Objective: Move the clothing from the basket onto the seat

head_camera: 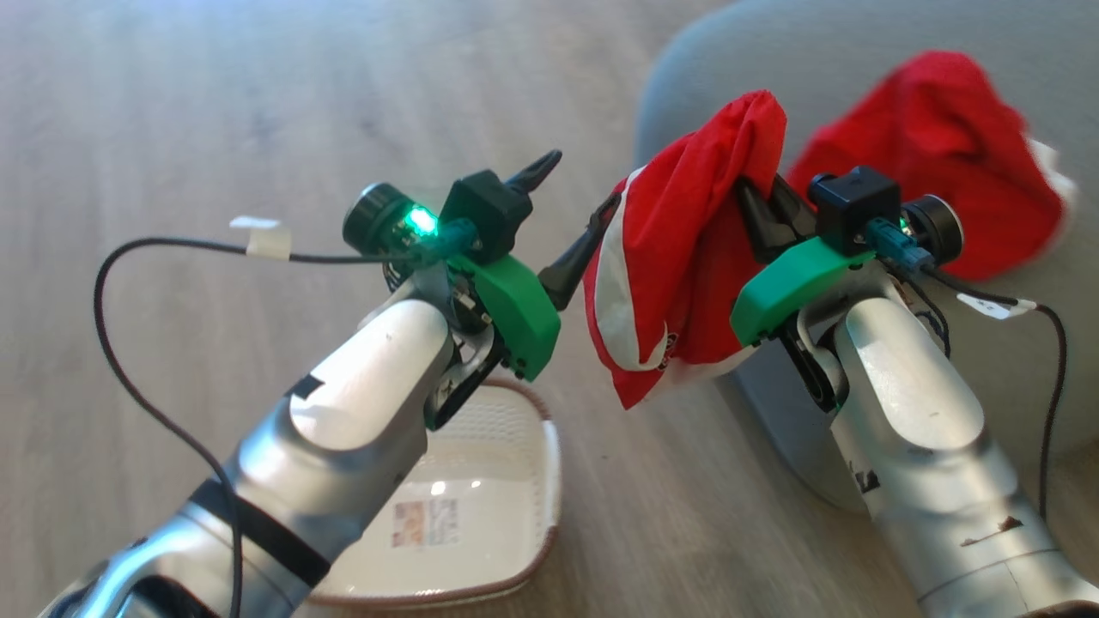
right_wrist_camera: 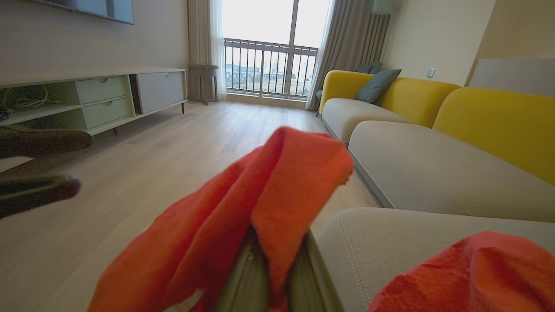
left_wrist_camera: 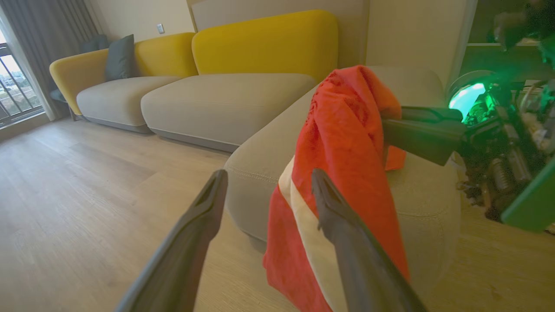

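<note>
Red clothing hangs vertically from right jaws.

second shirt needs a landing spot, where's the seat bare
Bare: on the seat, the strip between its rounded left edge and the garment lying on it. Crowded: the seat's right side under that garment, and the gap between the left gripper and right gripper, where the held garment hangs.

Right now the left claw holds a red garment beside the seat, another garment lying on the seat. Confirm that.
Wrong claw: the head view shows the right claw shut on the hanging garment; the left claw is open. The other garment does lie on the seat.
</note>
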You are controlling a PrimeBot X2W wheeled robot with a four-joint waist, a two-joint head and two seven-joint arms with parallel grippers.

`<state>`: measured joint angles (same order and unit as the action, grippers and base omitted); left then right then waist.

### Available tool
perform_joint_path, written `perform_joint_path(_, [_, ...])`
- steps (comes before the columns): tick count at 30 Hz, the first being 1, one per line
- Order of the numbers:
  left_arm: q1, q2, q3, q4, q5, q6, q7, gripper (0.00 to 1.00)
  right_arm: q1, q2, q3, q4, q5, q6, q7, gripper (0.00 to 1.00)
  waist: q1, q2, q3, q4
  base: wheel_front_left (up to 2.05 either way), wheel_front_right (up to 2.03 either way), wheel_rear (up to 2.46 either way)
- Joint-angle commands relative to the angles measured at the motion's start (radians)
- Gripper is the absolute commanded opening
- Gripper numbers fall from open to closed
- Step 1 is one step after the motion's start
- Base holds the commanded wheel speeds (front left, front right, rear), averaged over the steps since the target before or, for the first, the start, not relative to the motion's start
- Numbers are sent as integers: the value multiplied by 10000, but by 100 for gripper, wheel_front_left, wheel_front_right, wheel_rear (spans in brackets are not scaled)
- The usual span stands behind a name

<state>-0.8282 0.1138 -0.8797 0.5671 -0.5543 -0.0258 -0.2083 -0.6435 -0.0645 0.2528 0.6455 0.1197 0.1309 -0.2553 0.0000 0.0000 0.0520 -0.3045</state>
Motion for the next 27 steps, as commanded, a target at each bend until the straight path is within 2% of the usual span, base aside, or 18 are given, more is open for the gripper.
perform_joint_path(1, [-223, 211, 292, -219, -38, 50, -124, 100, -169, 143, 111, -469, -53, -2, -65, 0, 0, 0, 32, -969, 0, 0, 0])
perform_joint_path(7, [-155, 215, 167, -251, 9, 124, -123, 100, -20, 143, 110, -808, -48, -2, -65, 0, 0, 0, 118, -2109, 0, 0, 0])
perform_joint_path(15, [-373, -102, -246, -307, 92, -115, -54, 100, 603, 143, -1101, -1792, -774, -2, -65, 0, 0, 0, 472, -2378, 0, 0, 0])
perform_joint_path(21, [-397, -235, -457, -195, 110, -205, -87, 100, 991, 143, -1588, -2385, -1133, -2, -65, 0, 0, 0, 671, -2488, 0, 0, 0])
perform_joint_path(27, [-379, -107, -631, -268, 187, -248, -69, 100, 812, 143, -2029, -3002, -1700, -2, 168, 0, 0, 0, 1198, -2545, 0, 0, 0])
